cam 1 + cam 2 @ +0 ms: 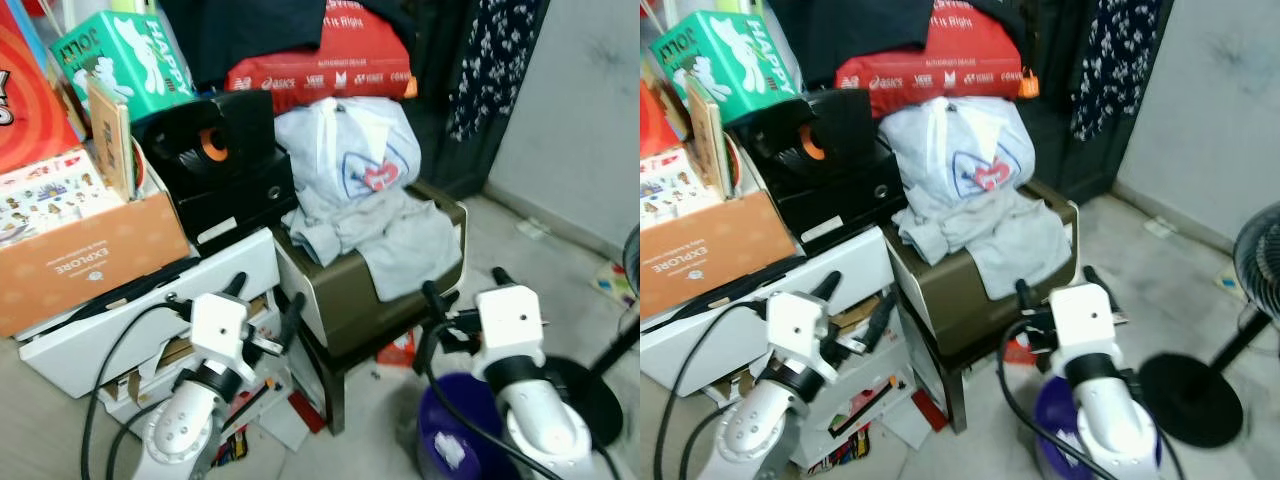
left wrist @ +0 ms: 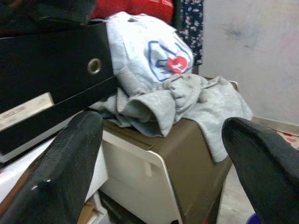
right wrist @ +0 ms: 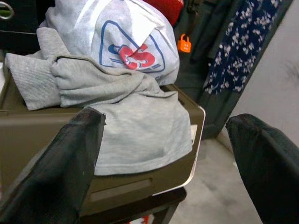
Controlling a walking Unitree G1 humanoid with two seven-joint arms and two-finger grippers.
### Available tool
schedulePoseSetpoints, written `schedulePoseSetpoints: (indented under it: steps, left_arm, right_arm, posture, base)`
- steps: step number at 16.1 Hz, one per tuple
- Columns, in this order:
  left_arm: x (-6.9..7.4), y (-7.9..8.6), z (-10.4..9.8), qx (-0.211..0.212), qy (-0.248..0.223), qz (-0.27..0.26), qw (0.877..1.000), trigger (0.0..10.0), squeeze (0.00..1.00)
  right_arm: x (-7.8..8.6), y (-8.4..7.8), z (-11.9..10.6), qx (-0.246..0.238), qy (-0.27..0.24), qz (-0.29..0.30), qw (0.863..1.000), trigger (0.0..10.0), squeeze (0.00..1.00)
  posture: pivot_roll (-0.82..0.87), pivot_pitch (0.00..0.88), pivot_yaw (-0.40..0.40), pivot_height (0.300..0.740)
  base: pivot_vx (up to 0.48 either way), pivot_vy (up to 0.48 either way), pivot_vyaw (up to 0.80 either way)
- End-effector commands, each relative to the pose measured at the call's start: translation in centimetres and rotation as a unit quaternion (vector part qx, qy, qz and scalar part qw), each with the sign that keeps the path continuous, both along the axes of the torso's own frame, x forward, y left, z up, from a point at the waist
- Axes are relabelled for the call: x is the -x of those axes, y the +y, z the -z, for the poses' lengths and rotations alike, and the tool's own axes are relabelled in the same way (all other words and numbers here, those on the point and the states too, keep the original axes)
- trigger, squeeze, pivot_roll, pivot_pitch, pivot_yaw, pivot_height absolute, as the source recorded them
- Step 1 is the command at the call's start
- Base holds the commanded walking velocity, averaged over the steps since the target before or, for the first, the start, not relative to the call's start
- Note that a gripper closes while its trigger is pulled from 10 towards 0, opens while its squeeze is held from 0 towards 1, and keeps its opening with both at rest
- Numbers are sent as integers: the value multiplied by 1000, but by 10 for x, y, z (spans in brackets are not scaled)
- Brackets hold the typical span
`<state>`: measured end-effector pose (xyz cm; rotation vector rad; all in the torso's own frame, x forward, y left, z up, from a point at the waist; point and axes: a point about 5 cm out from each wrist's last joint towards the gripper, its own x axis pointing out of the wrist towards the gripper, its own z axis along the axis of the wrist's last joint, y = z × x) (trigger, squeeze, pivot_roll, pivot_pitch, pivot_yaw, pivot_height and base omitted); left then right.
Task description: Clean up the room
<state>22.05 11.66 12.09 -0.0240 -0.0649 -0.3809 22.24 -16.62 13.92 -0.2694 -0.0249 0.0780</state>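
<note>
Grey sweatshirt (image 1: 385, 235) lies crumpled on the brown box (image 1: 385, 300), hem overhanging its front edge. Left gripper (image 1: 265, 315) and right gripper (image 1: 462, 300) hover before the box, fingers apart. Likely soft, light, floppy; pinch the bunched cuff.

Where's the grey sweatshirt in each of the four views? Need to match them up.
Left eye view: grey sweatshirt centre, draped over the brown box.
Right eye view: centre, spilling over the box's front edge.
Left wrist view: centre, between the two black fingers, which stand apart.
Right wrist view: centre-left, hanging over the box top.
Shared landmark: white bag with the blue and red logo, resting just behind the sweatshirt.
</note>
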Motion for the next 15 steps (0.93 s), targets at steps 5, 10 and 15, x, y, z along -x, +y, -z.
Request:
schedulePoseSetpoints:
  steps: [5,10,15]
  left_arm:
    - [-2,8,1,-12,3,-16,1000,10000,0]
    - [-3,9,1,-13,2,-17,1000,10000,0]
    - [-4,9,1,-11,3,-18,1000,10000,0]
  right_arm:
    - [-1,6,-3,-4,-4,-10,1000,10000,0]
    - [-2,8,-2,1,-5,-11,1000,10000,0]
    - [-3,7,-2,2,-5,-12,1000,10000,0]
  posture:
    - [-106,29,29,740]
    - [-105,28,30,740]
    - [-105,21,29,740]
  base:
    - [0,-60,0]
    - [0,-96,0]
    - [0,-480,0]
